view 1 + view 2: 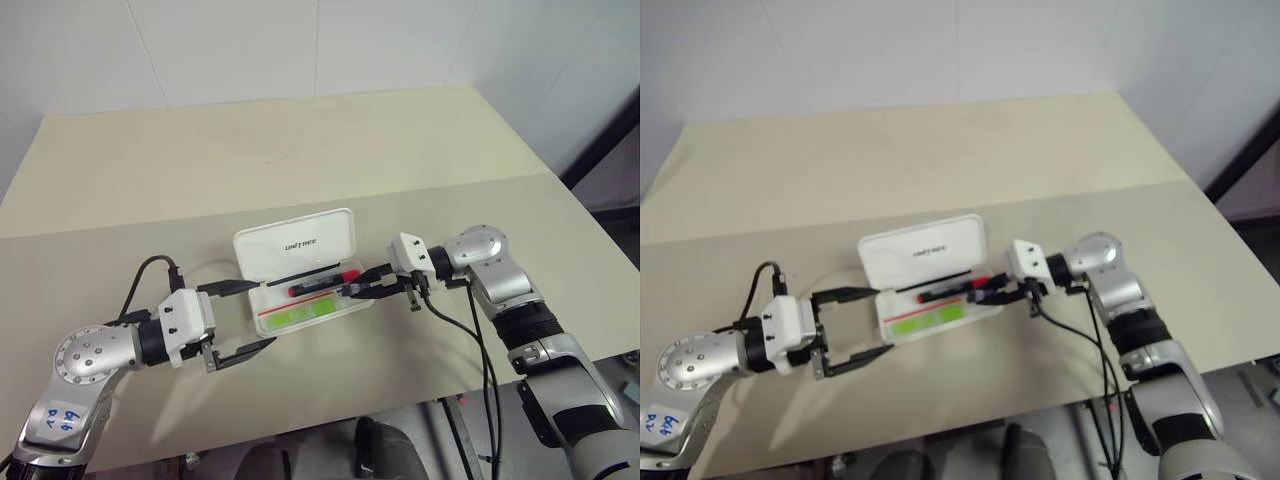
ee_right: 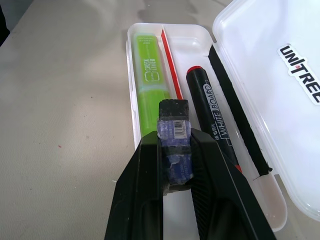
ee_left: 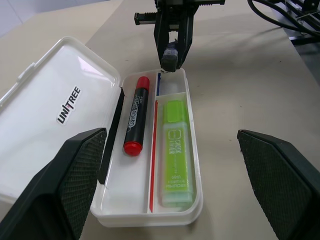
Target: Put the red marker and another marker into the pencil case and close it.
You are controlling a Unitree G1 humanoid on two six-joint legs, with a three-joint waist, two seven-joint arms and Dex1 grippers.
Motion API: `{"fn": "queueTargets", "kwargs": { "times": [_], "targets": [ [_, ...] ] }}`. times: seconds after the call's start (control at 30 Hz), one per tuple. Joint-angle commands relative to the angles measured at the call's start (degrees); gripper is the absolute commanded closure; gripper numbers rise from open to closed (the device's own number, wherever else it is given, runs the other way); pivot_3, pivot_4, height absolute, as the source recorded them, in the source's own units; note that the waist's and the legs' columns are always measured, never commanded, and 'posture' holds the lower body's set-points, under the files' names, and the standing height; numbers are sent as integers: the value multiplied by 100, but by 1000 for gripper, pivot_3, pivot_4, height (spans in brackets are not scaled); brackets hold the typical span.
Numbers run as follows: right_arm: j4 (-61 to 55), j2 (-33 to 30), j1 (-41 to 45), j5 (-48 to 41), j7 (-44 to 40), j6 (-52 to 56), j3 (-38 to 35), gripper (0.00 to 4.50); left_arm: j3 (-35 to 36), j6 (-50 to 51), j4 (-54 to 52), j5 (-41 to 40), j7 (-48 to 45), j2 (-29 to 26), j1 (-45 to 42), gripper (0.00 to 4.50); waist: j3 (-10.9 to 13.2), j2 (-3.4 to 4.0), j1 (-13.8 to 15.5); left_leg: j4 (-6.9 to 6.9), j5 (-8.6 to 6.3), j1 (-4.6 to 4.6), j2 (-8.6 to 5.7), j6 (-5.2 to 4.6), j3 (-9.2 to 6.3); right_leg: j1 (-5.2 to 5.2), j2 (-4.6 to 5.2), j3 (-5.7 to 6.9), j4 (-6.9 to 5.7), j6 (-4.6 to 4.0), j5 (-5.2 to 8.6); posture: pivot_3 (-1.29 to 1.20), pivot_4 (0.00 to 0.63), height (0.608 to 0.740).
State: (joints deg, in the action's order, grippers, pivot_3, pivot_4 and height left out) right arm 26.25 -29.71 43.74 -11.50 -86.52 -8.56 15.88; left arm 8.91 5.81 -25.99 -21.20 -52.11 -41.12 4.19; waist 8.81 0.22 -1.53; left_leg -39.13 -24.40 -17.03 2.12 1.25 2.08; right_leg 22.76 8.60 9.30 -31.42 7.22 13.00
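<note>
White glossy hard-plastic pencil case (image 1: pixel 300 262) lies open lengthwise between wide-open left jaws (image 1: pixel 243 318) and right jaws (image 1: pixel 365 283) pinching a small dark eraser-like block (image 2: pixel 174 134).

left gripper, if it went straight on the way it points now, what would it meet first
Probably the near short end of the open pencil case: it lies straight ahead between the wide-open fingers of the left gripper. Depth is hard to judge.

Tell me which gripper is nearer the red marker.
Right. The right gripper hovers at the red marker's end of the pencil case; the left gripper sits open off the case's opposite end.
</note>
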Motion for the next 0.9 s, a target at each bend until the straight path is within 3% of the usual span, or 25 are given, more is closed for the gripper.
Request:
{"fn": "queueTargets", "kwargs": {
  "times": [0.03,0.4,0.9],
  "targets": [
    [101,-13,212,12,-272,-258,-40,4093,-6,-147,-3,34,49,51,-70,0,0,0,-3,0,0,0,0,0,0,0,0,0,0,0,0,0,150,740],
    [1627,247,808,370,-482,-1258,33,4093,91,-180,-84,51,97,72,102,0,0,1,-23,-3,0,1,0,0,6,0,0,-2,-1,0,0,0,150,740],
    [2303,220,1014,506,-598,-1660,336,4093,191,-173,-217,36,232,39,310,0,2,4,-15,-2,0,1,0,0,3,0,0,-1,0,0,0,0,150,740]
  ]
}}
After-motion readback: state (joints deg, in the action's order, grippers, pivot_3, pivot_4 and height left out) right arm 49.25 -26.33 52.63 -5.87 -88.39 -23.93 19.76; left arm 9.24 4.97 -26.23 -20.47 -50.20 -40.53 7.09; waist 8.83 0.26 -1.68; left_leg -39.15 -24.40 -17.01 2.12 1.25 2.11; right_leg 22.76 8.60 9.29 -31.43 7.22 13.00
